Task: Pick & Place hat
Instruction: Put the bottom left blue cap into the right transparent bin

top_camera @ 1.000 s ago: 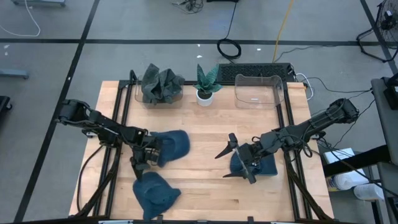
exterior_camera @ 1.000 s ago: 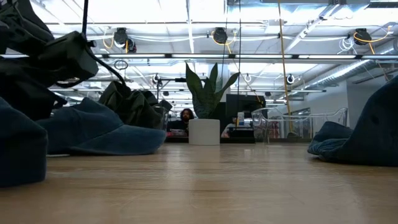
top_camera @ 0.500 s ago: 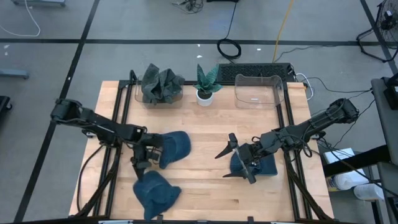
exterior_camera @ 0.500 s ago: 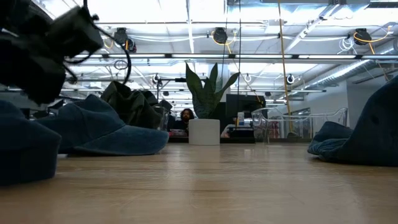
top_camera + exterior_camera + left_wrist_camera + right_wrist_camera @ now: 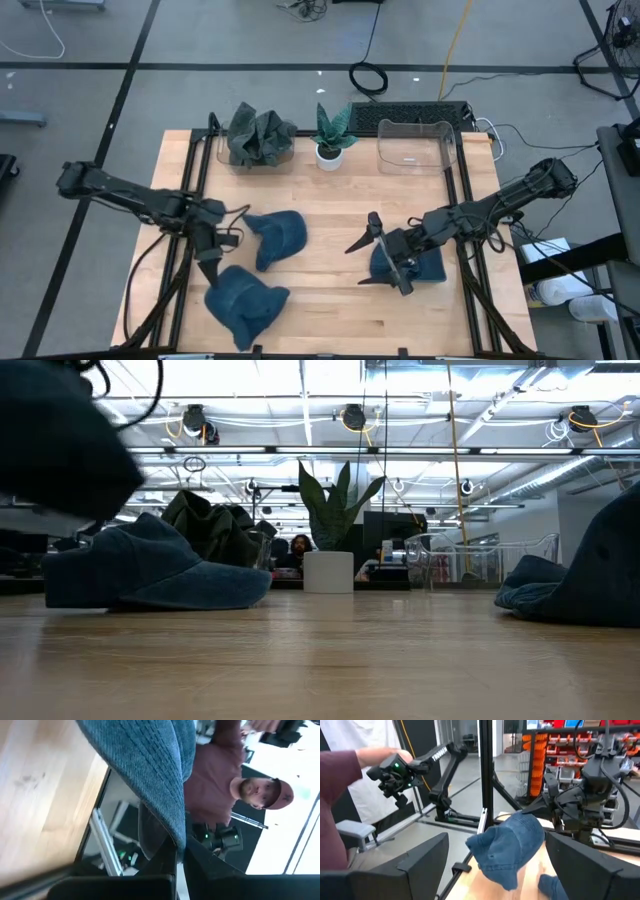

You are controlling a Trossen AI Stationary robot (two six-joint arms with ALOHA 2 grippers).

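The left gripper (image 5: 210, 268) is pinched tight on the edge of a blue denim hat (image 5: 243, 306) — the left wrist view shows the two fingers (image 5: 165, 862) closed on the fabric (image 5: 150, 765), with the hat hanging from them. In the high view this held hat sits over the front left part of the wooden table (image 5: 320, 200), close to the front edge; in the low view it appears only as a dark blur at the top left, clear of the tabletop.

The right gripper (image 5: 372, 262) stands spread wide, holding nothing, hovering over a third blue hat (image 5: 418, 266) that lies on the right side of the table near the rail.

A second blue hat (image 5: 276, 236) rests flat on the table, just beyond the held one and apart from it. Between these two hats and the right gripper the wood is bare. Along the back edge stand a clear bin of dark cloth (image 5: 258, 138), a potted plant (image 5: 331, 133) and an empty clear bin (image 5: 415, 146) — all well apart from the arms. A person (image 5: 225, 785) in a maroon shirt shows past the table's front edge.
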